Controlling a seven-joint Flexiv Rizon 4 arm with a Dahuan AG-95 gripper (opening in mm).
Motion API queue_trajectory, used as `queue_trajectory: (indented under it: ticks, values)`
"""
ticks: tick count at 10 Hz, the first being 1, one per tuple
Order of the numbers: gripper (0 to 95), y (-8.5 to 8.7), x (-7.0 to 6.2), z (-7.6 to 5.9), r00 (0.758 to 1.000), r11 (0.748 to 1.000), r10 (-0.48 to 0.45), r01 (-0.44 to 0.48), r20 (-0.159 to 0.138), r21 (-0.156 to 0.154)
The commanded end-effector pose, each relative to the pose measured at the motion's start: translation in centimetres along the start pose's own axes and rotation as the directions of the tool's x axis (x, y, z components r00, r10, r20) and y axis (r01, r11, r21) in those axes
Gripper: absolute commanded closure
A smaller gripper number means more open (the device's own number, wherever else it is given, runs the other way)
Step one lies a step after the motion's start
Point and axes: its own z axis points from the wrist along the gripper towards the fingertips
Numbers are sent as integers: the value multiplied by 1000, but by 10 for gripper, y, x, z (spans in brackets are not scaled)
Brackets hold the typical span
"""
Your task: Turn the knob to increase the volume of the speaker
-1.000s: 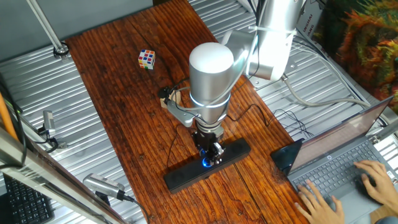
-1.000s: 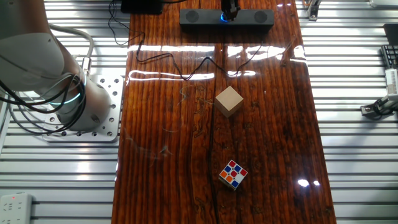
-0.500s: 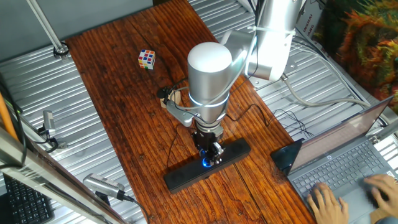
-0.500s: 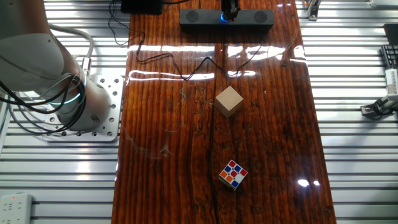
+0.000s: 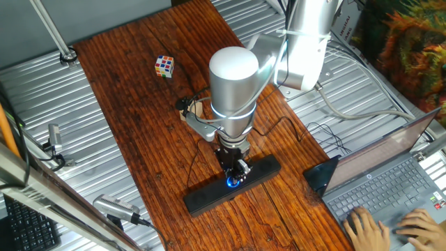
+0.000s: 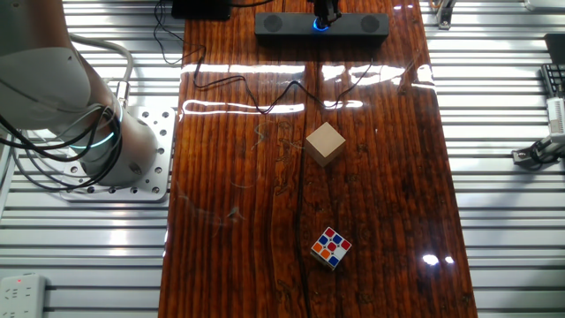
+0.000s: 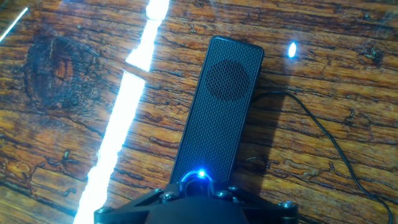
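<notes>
Wooden table (image 6: pixel 265 221); jaws (image 5: pixel 235 173) closed around knob (image 7: pixel 199 176) on speaker (image 7: pixel 217 112)

Black mesh speaker (image 7: pixel 217 118), blue-glowing knob (image 7: pixel 199 176), striped reddish-brown table (image 6: pixel 265 221)

One speaker (image 5: pixel 232 183), one laptop (image 5: pixel 385 176), one Rubik's cube (image 6: pixel 331 247), one wooden block (image 6: pixel 325 143).

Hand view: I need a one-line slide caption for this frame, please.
Gripper set at the glowing blue knob of the black speaker on the wooden table.
</notes>
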Motion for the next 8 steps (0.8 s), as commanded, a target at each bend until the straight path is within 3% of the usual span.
queue_trajectory:
  ticks: [1, 8]
  values:
    - [570, 0, 0, 0, 1000, 1000, -3, 3, 4, 0]
    - [570, 0, 0, 2, 1000, 1000, -6, 6, 2, 1]
